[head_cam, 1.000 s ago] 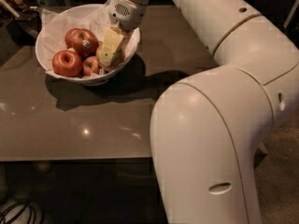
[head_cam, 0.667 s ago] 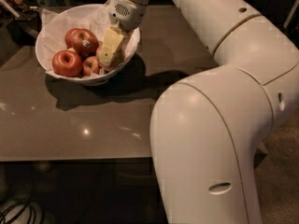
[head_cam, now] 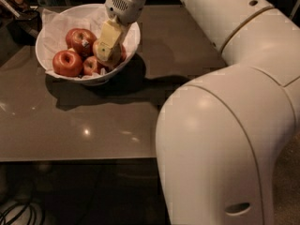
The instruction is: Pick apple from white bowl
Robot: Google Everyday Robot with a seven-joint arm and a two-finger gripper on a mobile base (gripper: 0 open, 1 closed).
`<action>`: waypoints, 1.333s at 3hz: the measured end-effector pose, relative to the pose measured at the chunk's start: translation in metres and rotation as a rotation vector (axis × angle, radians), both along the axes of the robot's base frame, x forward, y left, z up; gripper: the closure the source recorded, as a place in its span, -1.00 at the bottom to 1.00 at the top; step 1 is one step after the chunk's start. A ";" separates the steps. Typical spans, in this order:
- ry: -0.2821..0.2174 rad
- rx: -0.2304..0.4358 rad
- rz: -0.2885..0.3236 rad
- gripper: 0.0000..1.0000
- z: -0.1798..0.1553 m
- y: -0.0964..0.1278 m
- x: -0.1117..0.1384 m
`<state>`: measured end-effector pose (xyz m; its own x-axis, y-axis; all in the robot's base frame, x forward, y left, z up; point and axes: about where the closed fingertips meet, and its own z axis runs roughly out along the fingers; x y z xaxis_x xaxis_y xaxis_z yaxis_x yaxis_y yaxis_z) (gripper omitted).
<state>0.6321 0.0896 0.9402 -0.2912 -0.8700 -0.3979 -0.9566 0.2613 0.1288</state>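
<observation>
The white bowl (head_cam: 51, 25), lined with crinkled white paper, stands at the far left of the brown table. It holds several apples: a red one (head_cam: 67, 62) at the front left, a red one with a small sticker (head_cam: 80, 38) behind it, and a small red one (head_cam: 93, 65) at the front. My gripper (head_cam: 108, 47) reaches down into the right side of the bowl, right over an apple. That apple is mostly hidden behind the gripper. Only the edges of the apple (head_cam: 97, 49) show on both sides.
The brown table (head_cam: 93, 125) runs forward to its front edge in the lower part of the frame. My white arm (head_cam: 220, 139) fills the right half of the view. Dark clutter (head_cam: 14, 3) lies at the far left behind the bowl. Cables (head_cam: 18, 212) lie on the floor at the bottom left.
</observation>
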 end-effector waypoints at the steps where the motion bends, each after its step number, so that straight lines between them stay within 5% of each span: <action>1: -0.053 -0.009 0.002 1.00 0.015 -0.002 0.000; 2: -0.073 -0.006 0.041 1.00 0.023 0.005 -0.001; 4: -0.182 0.065 0.261 1.00 0.073 0.014 -0.035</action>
